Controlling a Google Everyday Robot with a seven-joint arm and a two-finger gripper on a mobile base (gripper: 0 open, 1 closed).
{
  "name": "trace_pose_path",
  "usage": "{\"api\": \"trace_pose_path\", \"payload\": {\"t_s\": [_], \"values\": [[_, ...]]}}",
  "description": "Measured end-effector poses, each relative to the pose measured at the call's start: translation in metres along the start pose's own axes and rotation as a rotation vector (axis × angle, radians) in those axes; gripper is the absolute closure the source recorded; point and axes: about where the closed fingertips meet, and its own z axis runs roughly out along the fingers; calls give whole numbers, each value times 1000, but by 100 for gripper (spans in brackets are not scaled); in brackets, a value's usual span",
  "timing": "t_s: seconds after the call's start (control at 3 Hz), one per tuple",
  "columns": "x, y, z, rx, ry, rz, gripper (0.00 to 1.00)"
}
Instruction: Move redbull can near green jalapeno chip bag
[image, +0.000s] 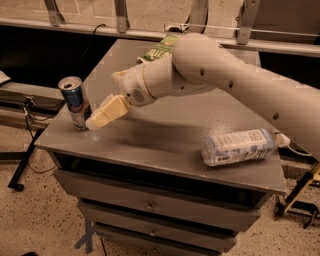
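Upright redbull can (75, 103) front-left, gripper (96, 121) beside it; green jalapeno chip bag (161, 47) at back.
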Motion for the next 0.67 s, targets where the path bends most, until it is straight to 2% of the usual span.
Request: {"api": "trace_pose_path", "payload": {"t_s": [0.33,0.67], "values": [[-15,10,32,-40,-93,18,0],[-25,18,55,-68,-154,34,0]]}}
